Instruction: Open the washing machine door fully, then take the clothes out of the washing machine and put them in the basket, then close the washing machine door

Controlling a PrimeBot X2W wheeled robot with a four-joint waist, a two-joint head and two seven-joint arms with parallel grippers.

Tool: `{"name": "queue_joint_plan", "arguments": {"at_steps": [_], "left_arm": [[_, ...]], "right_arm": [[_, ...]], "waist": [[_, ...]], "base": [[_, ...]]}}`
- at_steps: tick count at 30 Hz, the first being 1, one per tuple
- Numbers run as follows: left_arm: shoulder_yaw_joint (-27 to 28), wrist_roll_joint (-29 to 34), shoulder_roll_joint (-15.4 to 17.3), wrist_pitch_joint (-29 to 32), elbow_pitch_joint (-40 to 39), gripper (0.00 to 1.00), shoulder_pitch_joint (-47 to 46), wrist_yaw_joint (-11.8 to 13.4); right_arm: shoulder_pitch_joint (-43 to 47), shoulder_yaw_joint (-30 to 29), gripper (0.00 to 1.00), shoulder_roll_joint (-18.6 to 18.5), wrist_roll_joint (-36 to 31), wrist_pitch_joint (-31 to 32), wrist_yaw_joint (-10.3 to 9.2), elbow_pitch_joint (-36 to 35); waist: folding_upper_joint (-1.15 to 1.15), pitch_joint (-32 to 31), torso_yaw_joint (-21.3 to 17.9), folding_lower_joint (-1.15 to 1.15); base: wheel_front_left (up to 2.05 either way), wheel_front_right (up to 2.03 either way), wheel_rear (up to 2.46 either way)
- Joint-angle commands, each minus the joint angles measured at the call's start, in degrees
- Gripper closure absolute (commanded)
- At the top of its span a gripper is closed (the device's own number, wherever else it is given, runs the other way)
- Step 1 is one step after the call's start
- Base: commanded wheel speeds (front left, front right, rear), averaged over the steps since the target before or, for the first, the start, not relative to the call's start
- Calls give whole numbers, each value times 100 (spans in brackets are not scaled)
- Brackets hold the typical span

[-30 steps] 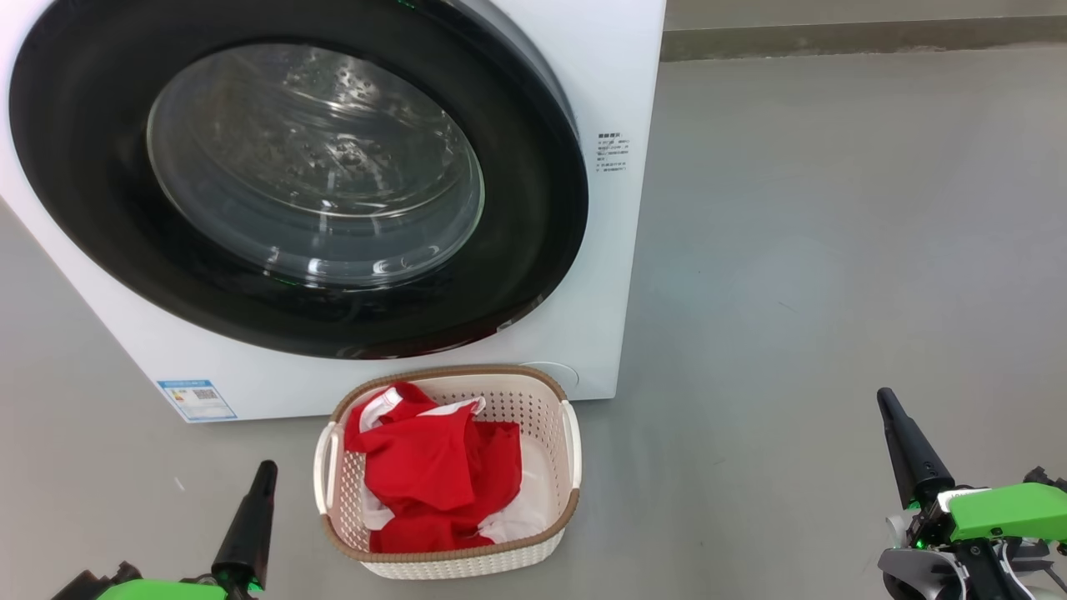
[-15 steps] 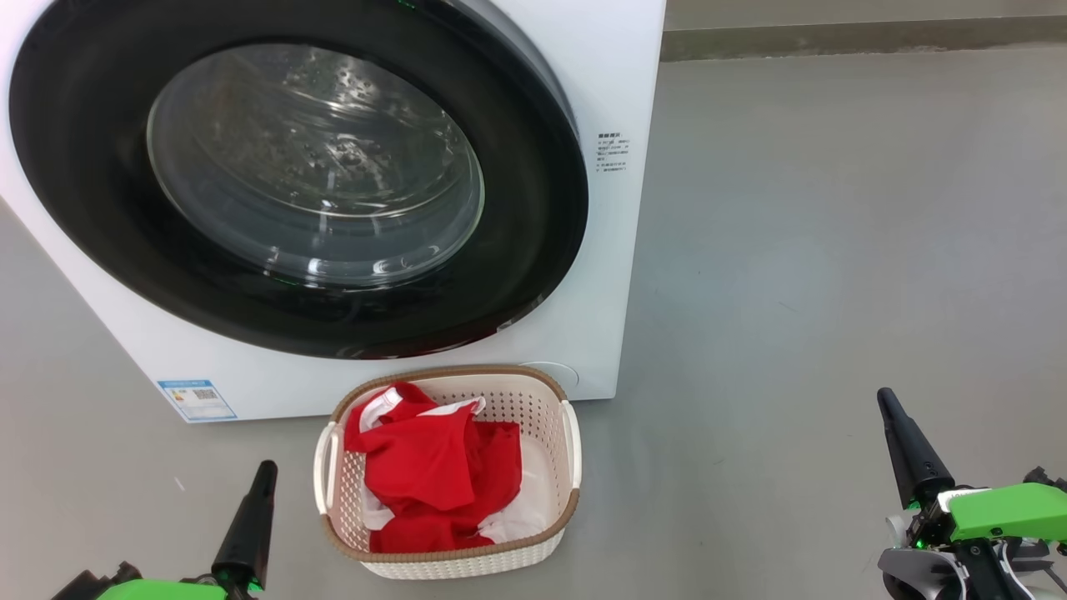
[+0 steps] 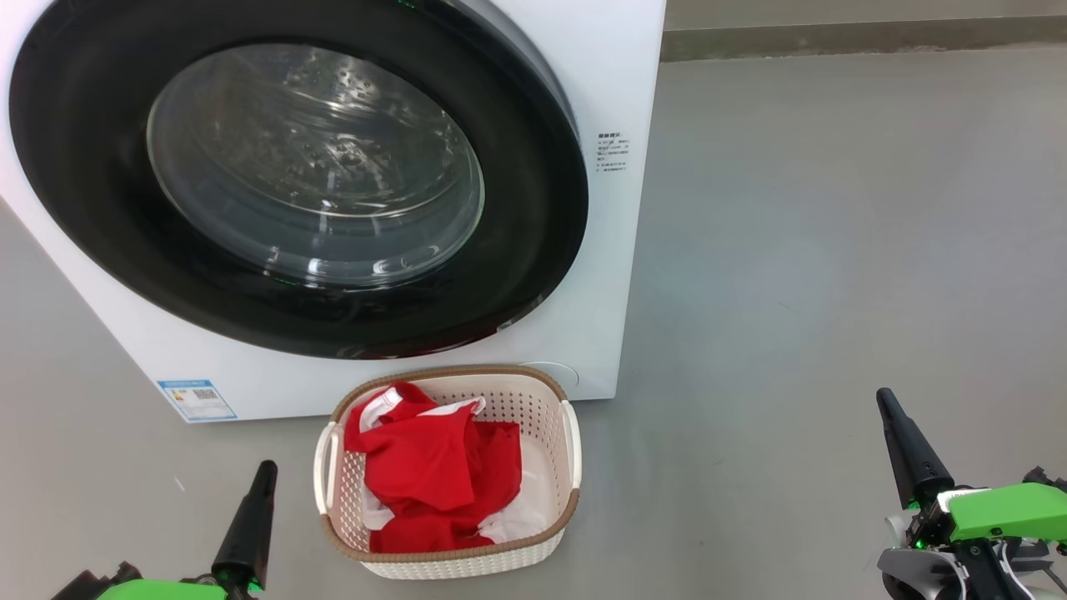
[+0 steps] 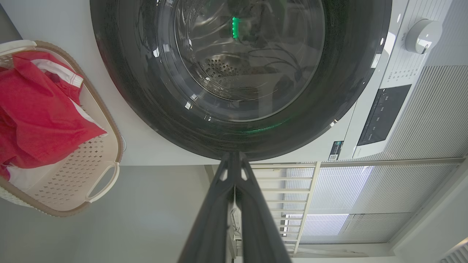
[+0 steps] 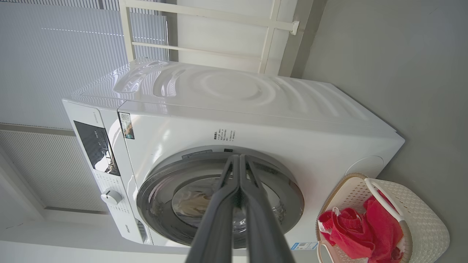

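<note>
Lower left: the left end effector (image 3: 263,477), two long dark fingers on a green mount, hangs over the smooth grey floor (image 3: 834,250). Its fingers are pressed together, closed on nothing; the left wrist view shows the tips meeting.

Upper left to centre: the big white boxy front-loading washing machine (image 3: 600,83). Its large round door (image 3: 308,167), with a wide glossy black rim and a bulging clear glass centre, lies shut against the front. The studded steel drum shows through the glass. A small blue-edged label (image 3: 197,400) sits at the front's lower left corner.

Centre, bottom: the small cream-white perforated plastic basket (image 3: 467,567) with a brown woven-look rim stands on the floor just in front of the machine, below the door. The bright red clothes (image 3: 433,475) with white bands lie bunched inside it.

Lower right: the right end effector (image 3: 889,408), same build, is well apart from the basket. Its fingers are closed together and hold nothing.
</note>
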Motion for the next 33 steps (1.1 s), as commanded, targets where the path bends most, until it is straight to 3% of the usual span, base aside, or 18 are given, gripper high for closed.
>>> {"name": "queue_joint_plan", "arguments": {"at_steps": [1, 33], "left_arm": [[207, -40, 60, 27, -156, 100, -238, -40], [206, -40, 60, 26, -156, 100, -238, -40]], "right_arm": [[-244, 82, 100, -40, 6, 19, 3, -165], [-246, 68, 100, -30, -5, 30, 3, -165]], "waist": [[0, 0, 0, 0], [0, 0, 0, 0]], "base": [[0, 0, 0], [0, 0, 0]]}}
